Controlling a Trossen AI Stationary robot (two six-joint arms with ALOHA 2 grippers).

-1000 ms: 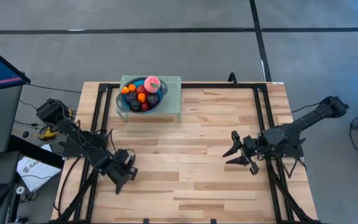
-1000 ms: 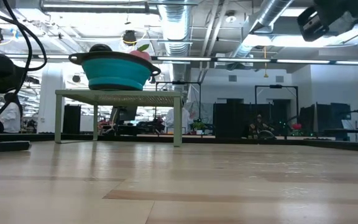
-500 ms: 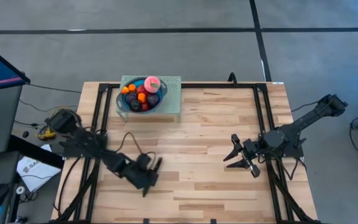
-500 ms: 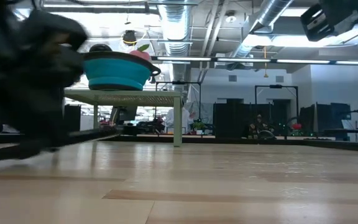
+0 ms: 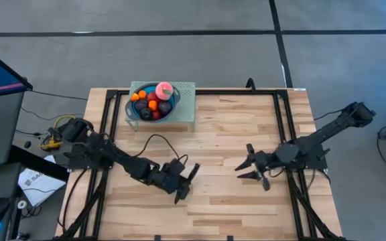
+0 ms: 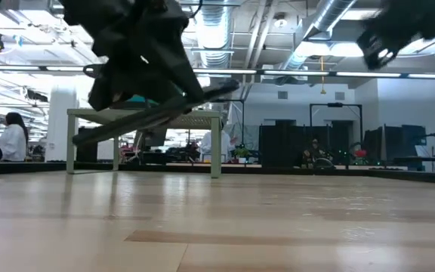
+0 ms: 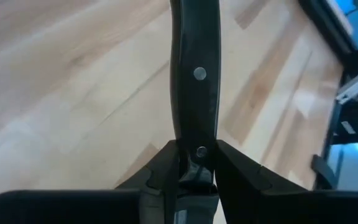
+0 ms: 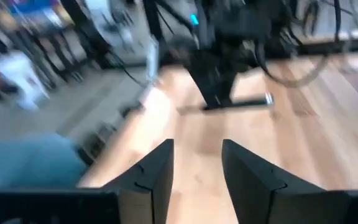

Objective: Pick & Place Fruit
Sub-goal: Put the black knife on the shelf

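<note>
The fruit (image 5: 154, 100), red, dark purple, orange and one pink piece, lies in a blue bowl (image 5: 142, 110) on a green stand (image 5: 185, 100) at the table's far edge. My left gripper (image 5: 185, 179) hangs over the middle of the table, shut on a long black knife (image 6: 157, 113). The knife's riveted handle (image 7: 194, 74) runs on past the fingers. My right gripper (image 5: 244, 168) stands open at the right, holding nothing, and points toward the left arm. My left gripper pinches the knife's black handle (image 7: 196, 140) between its two fingers, beside one of the rivets. The handle runs along the line of the fingers and away from them. The knife is lifted clear of the table and hangs slanted in the low view.
The stand (image 6: 146, 117) raises the bowl above the tabletop. Black frame rails (image 5: 283, 134) run along the table's left, right and far sides. Bare wood (image 5: 220, 134) lies between the two grippers and the stand. People stand in the room at the far left (image 6: 10, 140).
My left gripper has swept from the table's left edge toward its middle, rising and rolling as it went. The knife has come with it and is lifted clear of the tabletop. My right gripper has edged slightly toward the table's left.
</note>
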